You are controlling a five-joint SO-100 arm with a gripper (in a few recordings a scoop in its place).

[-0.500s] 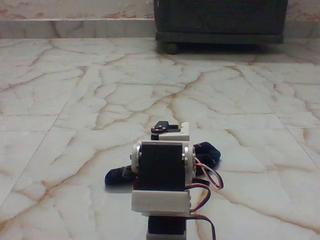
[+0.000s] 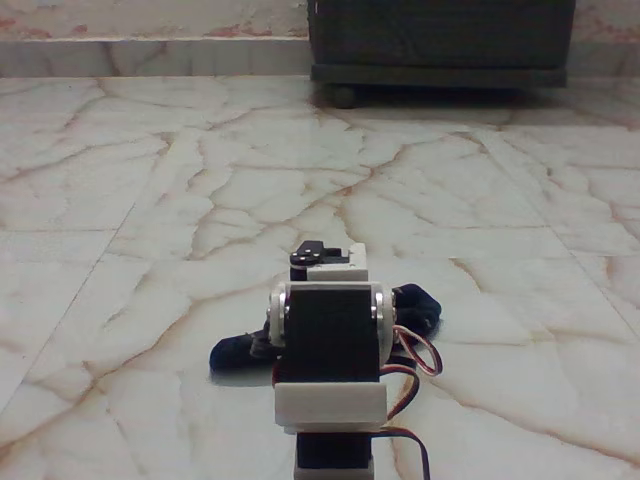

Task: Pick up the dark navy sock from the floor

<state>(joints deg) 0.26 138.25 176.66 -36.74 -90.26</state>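
From the fixed view behind me, my arm stood low over the floor, its servo blocks partly covering my pincer, so I could not tell whether it was released or clenched. The dark navy sock lay flat on the tiles just beyond my arm, one end showing at its right, the other at its left. A dark wooden cabinet stood well behind
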